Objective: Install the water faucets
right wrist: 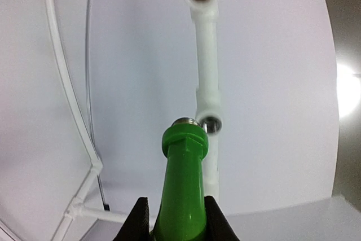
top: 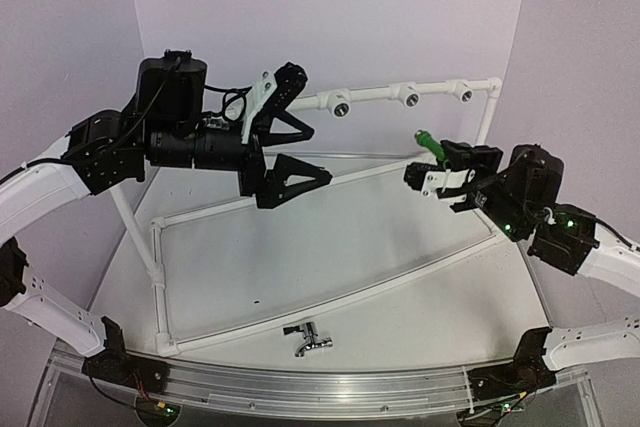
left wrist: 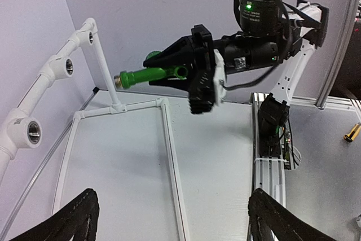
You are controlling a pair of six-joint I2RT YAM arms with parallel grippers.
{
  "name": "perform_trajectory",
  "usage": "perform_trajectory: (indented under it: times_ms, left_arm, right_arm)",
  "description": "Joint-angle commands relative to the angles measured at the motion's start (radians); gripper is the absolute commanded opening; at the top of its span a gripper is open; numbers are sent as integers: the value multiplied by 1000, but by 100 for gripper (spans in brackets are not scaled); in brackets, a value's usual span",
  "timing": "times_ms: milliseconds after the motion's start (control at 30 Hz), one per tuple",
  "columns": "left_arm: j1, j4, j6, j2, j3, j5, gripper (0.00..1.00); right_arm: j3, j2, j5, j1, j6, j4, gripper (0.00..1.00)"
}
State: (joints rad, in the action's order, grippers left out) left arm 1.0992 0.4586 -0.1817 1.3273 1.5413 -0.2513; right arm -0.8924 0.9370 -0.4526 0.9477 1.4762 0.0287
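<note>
Right end effector [right wrist: 179, 221] clamps the green faucet [right wrist: 183, 179] thread-first toward a white socket [right wrist: 210, 123] mid-frame, probably lining it up. Left end effector [top: 305, 137] gapes wide, empty. Chrome faucet [top: 308, 339] lies low-centre on the worktop [top: 350, 247].

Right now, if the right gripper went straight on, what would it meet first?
Probably the white pipe socket, just beyond the tip of the green faucet the right gripper holds; depth is unclear.

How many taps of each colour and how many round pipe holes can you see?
1 green tap
1 silver tap
3 round pipe holes
Total: 5
</note>
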Motion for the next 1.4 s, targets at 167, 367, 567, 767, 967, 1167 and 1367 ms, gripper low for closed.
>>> perform_trajectory:
  times_ms: [167,367,567,767,967,1167,1367]
  left_arm:
    - [-13,113,-44,33,116,200,96]
    - [-39,169,-13,33,139,197,96]
    - [-41,137,12,13,95,178,96]
    - [-41,118,16,17,81,166,96]
    - [-41,112,26,15,80,156,96]
    - [-41,110,30,9,70,162,96]
    - [-41,108,31,8,66,163,96]
  right_arm:
    - [3,72,265,-361,52,341,0]
    - [5,147,350,-385,158,474,0]
    - [-27,197,345,-383,199,507,0]
    - [-64,219,359,-382,218,439,0]
    - [-95,262,337,-382,219,439,0]
    - [-95,275,328,-383,217,435,0]
    - [-76,266,320,-381,213,427,0]
